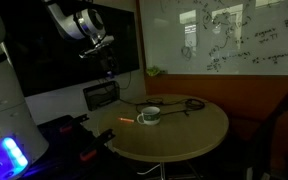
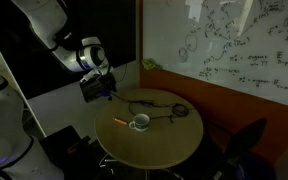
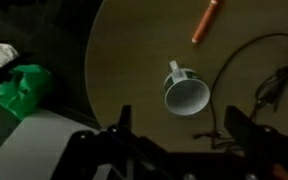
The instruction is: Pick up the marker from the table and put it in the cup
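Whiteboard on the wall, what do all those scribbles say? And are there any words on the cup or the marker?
On the whiteboard: handwriting shows in both exterior views, but it is too small and blurred to read.
On the cup: no words show.
On the marker: no label can be made out.

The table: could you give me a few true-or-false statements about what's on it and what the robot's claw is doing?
1. The marker lies on the table, outside the cup. True.
2. The gripper grips the marker. False: it is open and empty, up above the table.
3. The cup stands on the floor. False: it is on the table.
4. A black cable lies on the table. True.
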`<act>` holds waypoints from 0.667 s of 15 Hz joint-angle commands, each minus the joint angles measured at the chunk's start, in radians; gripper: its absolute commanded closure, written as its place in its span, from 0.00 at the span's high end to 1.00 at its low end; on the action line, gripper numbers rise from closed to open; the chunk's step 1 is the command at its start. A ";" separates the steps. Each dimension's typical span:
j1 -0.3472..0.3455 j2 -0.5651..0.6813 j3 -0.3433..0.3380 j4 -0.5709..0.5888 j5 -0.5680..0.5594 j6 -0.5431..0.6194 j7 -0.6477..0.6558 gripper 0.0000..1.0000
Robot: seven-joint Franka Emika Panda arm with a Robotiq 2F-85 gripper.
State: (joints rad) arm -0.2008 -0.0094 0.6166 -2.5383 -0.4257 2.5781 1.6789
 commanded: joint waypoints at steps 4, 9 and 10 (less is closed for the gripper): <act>0.000 0.032 -0.001 0.009 0.007 0.024 -0.024 1.00; 0.014 0.214 -0.023 0.081 -0.089 0.023 0.097 1.00; 0.022 0.261 -0.035 0.106 -0.109 0.015 0.126 1.00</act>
State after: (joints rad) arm -0.1986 0.1297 0.6117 -2.5032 -0.4648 2.5975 1.7157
